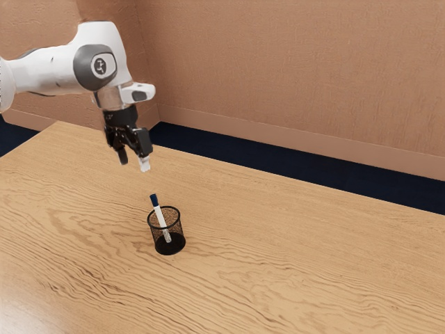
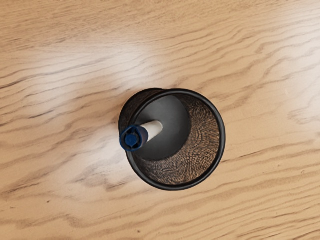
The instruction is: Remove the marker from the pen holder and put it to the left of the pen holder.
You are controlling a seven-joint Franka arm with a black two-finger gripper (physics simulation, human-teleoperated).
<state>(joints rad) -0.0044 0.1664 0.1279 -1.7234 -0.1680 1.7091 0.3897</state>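
Above the table, toward the exterior view's upper left, my gripper [image 1: 133,162] hangs open, its two fingers apart with nothing between them. Below it and toward the exterior view's right stands the black mesh pen holder [image 1: 167,245], upright on the wood. A white marker [image 1: 160,216] with a dark blue cap leans inside, its cap rising over the rim. From above, in the wrist view, the pen holder [image 2: 201,145] shows its round rim and dark floor, and the marker [image 2: 152,129] tilts with its blue cap against or over the rim.
The wooden table [image 1: 292,243] stretches around the pen holder on every side, with its far edge running in front of a dark floor [image 1: 229,156]. Behind that rises a brown wall [image 1: 292,69].
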